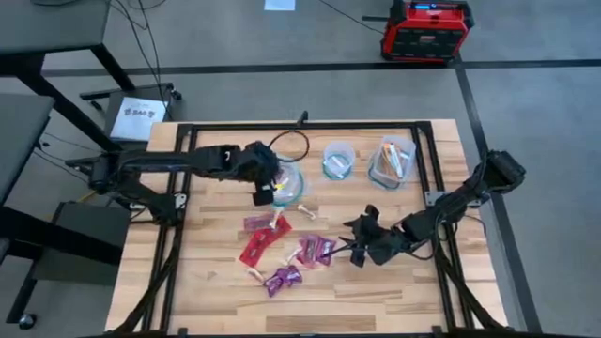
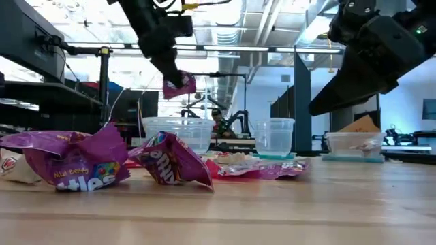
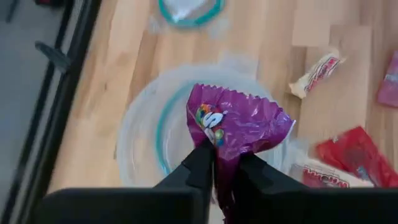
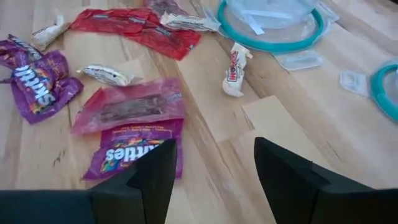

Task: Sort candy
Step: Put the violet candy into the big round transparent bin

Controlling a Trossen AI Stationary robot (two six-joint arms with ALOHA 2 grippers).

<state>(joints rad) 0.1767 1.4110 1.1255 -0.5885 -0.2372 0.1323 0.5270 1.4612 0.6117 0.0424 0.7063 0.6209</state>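
My left gripper (image 1: 266,192) is shut on a purple candy packet (image 3: 239,121) and hangs over a clear blue-rimmed container (image 1: 291,183); in the low view the packet (image 2: 179,85) is well above the container (image 2: 178,133). My right gripper (image 4: 211,168) stands open above the table, just right of the loose candy. Flat on the wood lie purple packets (image 4: 134,149), a magenta packet (image 4: 127,106), red packets (image 4: 137,25) and small white bars (image 4: 235,65). My left gripper pinches the purple packet's upper edge between its two fingers, coming from above with the fingers pointing down. The packet is crumpled and lifted clear, hanging over the container's open mouth (image 3: 186,118).
Two more clear containers stand at the far side: a middle one (image 1: 338,160) and a right one (image 1: 394,161) holding orange-white wrappers. A black frame (image 1: 432,169) runs round the table. Bare wood lies near the front edge and at the right.
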